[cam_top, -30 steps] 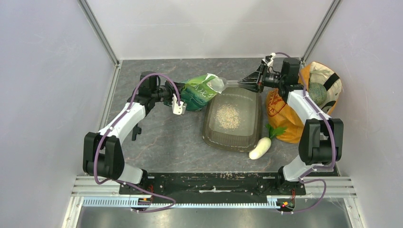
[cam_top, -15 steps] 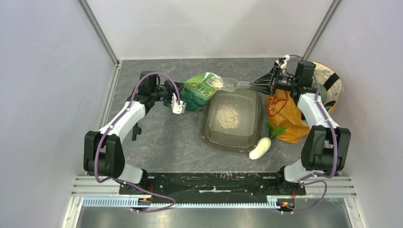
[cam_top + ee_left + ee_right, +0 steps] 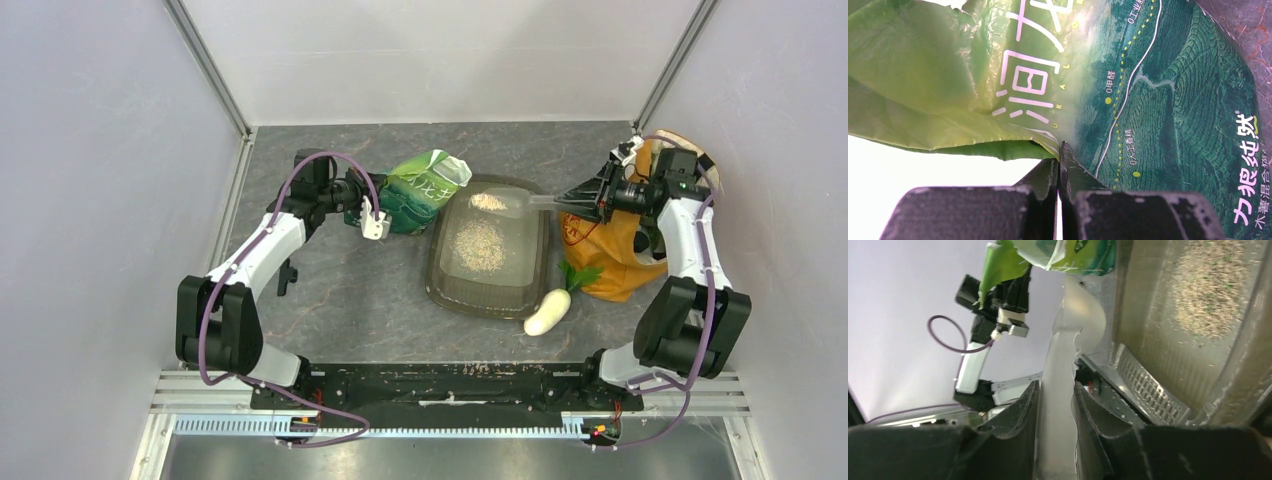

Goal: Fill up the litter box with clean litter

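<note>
1 litter box | 1 litter heap inside | right gripper clamps 1 scoop above it | left gripper pinches 1 bag beside it

Both arms are built alike. The left arm and the right arm have smooth white links between chunky black joint housings. A thin purple cable loops loosely along each. The left hand carries a small white block at its side, and its flat black fingers are scuffed grey. The right hand has straight, dull black fingers. Both bases are bolted to a black plate beside a ribbed silver rail.
</note>
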`<state>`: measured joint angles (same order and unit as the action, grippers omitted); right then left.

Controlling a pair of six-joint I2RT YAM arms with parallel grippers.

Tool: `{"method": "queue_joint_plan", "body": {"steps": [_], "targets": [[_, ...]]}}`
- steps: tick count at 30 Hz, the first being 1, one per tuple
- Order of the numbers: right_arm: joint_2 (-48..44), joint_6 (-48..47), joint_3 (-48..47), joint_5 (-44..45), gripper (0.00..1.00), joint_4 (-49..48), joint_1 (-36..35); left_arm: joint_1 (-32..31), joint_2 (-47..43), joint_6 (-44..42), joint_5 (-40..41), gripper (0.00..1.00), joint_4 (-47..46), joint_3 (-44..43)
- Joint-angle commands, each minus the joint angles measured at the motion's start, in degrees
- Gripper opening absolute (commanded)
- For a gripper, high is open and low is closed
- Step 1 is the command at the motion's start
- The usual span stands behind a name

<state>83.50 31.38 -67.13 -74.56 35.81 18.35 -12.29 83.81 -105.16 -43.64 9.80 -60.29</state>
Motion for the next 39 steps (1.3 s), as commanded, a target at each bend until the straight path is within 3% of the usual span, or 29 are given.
{"method": "queue_joint_plan", "body": {"steps": [1, 8, 15, 20, 29, 39], "targets": [[1.3, -30.4, -11.7, 10.0, 0.00, 31.6, -1.1, -0.1, -0.9, -2.9, -2.2, 0.02, -2.3, -2.5], [-2.5, -35.5, -19.7, 41.8, 0.00, 31.1, -11.9, -0.1, -1.8, -2.7, -2.2, 0.02, -3.0, -1.6], [-3.2, -44.8, -25.3, 57.8, 0.00, 30.8, -23.8, -0.2, -2.4, -2.3, -2.1, 0.02, -3.8, -1.1], [0.2, -47.2, -34.8, 56.4, 0.00, 31.7, -26.1, -0.2, -2.8, -2.5, -2.2, 0.02, -3.9, -0.7], [11.2, -36.1, -58.2, 37.6, 0.00, 36.6, -26.1, -0.2, -3.7, -3.5, -2.2, 0.02, -5.5, 0.4], [17.9, -32.8, -61.8, 36.5, 0.00, 34.7, -30.8, -0.2, -4.1, -4.0, -2.3, 0.02, -6.1, 0.9]]}}
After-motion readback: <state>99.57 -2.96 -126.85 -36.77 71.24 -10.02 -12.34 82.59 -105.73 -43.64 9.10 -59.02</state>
